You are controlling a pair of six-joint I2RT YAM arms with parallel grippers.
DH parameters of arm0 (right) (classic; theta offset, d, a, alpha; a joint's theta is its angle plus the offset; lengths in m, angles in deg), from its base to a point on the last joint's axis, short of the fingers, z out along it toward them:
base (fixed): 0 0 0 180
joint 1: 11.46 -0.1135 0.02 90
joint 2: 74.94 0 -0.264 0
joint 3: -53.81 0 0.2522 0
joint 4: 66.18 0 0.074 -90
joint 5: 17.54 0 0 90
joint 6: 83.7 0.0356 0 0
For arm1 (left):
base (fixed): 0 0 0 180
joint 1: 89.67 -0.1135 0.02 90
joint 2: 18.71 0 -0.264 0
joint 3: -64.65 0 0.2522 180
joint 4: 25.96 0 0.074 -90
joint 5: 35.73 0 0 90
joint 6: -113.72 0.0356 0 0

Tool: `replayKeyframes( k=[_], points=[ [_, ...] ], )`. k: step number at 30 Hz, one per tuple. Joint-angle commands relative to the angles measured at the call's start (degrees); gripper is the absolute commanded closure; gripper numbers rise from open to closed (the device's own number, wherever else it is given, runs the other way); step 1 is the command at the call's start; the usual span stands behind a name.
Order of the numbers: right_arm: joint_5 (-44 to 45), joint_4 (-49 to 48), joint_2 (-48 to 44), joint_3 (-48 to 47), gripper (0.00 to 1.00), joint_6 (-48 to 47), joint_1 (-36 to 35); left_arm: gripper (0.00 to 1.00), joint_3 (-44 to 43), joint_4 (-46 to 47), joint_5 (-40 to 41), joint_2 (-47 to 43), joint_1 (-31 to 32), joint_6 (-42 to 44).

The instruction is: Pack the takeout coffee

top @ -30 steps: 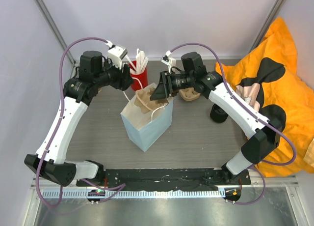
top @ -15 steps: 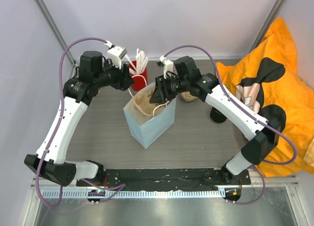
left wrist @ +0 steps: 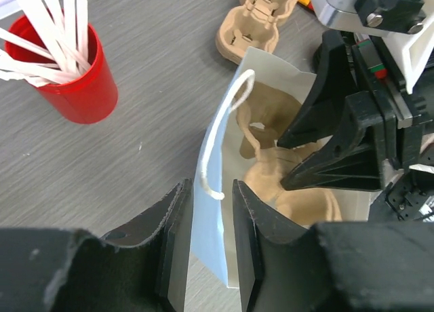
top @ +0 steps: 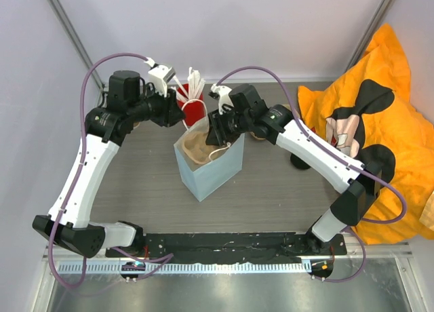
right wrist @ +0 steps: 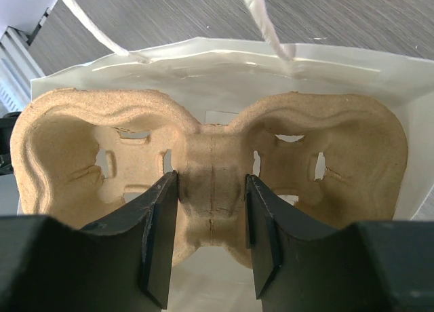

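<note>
The tan paper coffee cup is not in view. A light blue paper bag with white string handles stands mid-table. My left gripper is closed on the bag's far wall, one finger outside and one inside. My right gripper is shut on the middle ridge of a moulded cardboard cup carrier and holds it inside the bag's mouth. The carrier also shows in the left wrist view, under the right gripper.
A red cup of white sticks stands just behind the bag and shows in the left wrist view. A second cardboard carrier lies behind the right arm. A black object and an orange cloth are at the right.
My right gripper has moved down, carrying the carrier further into the bag. The bag's mouth has shifted slightly back towards the red cup.
</note>
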State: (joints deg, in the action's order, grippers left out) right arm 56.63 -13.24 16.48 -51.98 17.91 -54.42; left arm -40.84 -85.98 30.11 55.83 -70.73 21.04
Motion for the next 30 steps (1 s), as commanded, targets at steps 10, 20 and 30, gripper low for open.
replayKeyframes(
  k=[10,20,30],
  points=[
    [13.10,-0.07,1.57,-2.80,0.80,-3.62,-3.88,0.67,-0.83,-0.23,-3.35,-1.24,0.05,-1.45],
    [15.57,0.55,2.54,-3.60,0.80,-4.41,-5.29,0.56,0.75,2.40,-1.33,-0.36,0.40,-1.01],
    [19.35,1.16,3.68,-3.51,0.80,-5.20,-5.73,0.53,1.63,5.65,-1.15,1.92,1.10,-0.31]
  ],
)
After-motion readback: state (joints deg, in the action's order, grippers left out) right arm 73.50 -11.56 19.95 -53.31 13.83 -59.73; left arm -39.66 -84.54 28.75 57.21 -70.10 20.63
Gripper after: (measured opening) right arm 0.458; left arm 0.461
